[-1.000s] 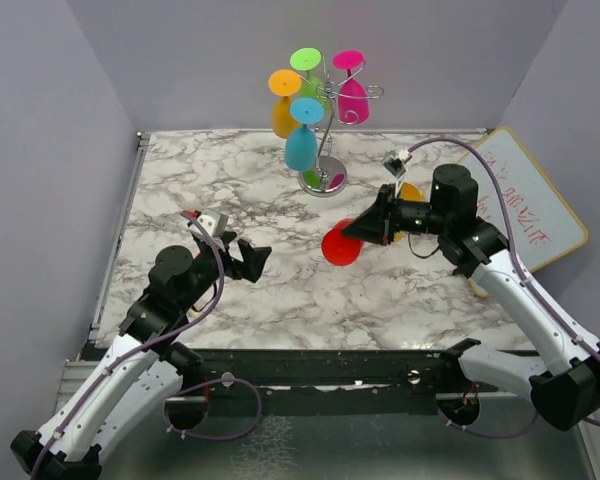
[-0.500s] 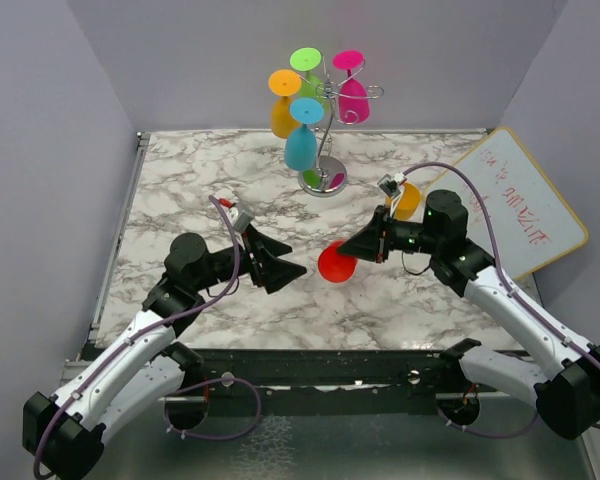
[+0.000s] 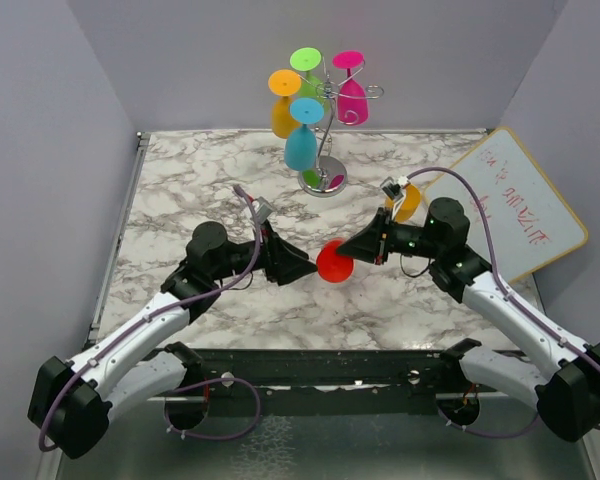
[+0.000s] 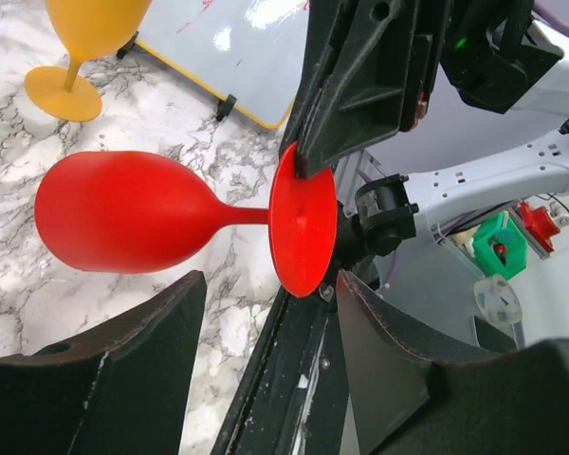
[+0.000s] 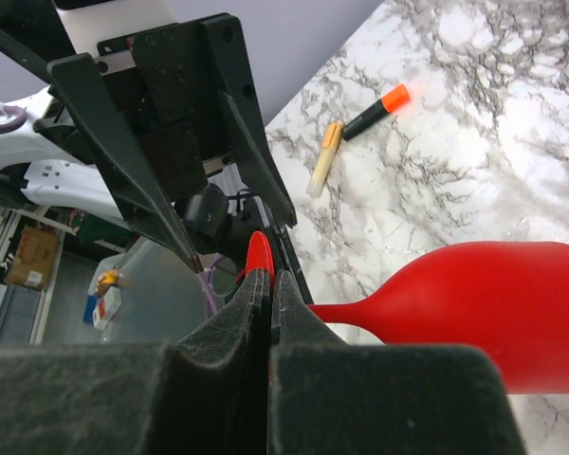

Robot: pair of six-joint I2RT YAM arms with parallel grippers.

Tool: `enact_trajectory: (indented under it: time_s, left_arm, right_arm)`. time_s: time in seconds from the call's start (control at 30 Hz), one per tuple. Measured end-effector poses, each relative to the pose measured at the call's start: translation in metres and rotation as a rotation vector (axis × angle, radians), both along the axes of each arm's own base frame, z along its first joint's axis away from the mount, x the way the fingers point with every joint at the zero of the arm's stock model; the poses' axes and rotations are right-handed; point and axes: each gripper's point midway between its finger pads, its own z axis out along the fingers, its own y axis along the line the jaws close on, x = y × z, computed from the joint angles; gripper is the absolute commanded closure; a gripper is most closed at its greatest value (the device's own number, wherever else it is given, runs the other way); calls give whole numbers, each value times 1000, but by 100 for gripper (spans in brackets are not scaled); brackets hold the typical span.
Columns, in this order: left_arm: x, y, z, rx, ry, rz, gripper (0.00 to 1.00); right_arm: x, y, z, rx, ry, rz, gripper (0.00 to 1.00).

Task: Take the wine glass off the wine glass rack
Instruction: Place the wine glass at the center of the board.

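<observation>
**Red glass off the rack, pinched by its foot**

The right gripper (image 5: 268,280) has its fingers (image 5: 242,318) clamped together on the foot rim of the red glass (image 5: 474,313), which hangs upside down over the table (image 3: 180,180). The left gripper (image 3: 300,268) has its fingers apart, flanking that foot. The rack (image 3: 325,150) stands well behind.

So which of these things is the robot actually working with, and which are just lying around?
Job: red wine glass, pinched by its foot in the right gripper; left gripper, open, facing it; wine glass rack with four glasses hanging.
Lying about: orange glass standing upright; whiteboard; two markers.
</observation>
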Motion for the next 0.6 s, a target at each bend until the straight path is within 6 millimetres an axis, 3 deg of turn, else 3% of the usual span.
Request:
enact_trajectory:
  time_s: [0.1, 0.3, 0.6]
  left_arm:
    - [3, -9, 4, 2, 3, -18, 41]
    - [-6, -24, -2, 18, 25, -75, 54]
    - [-15, -35, -5, 28, 34, -113, 61]
  right_arm:
    - [-1, 0, 5, 26, -13, -1, 99]
    - [-3, 2, 17, 68, -41, 15, 99]
    - [-8, 0, 18, 70, -51, 22, 99]
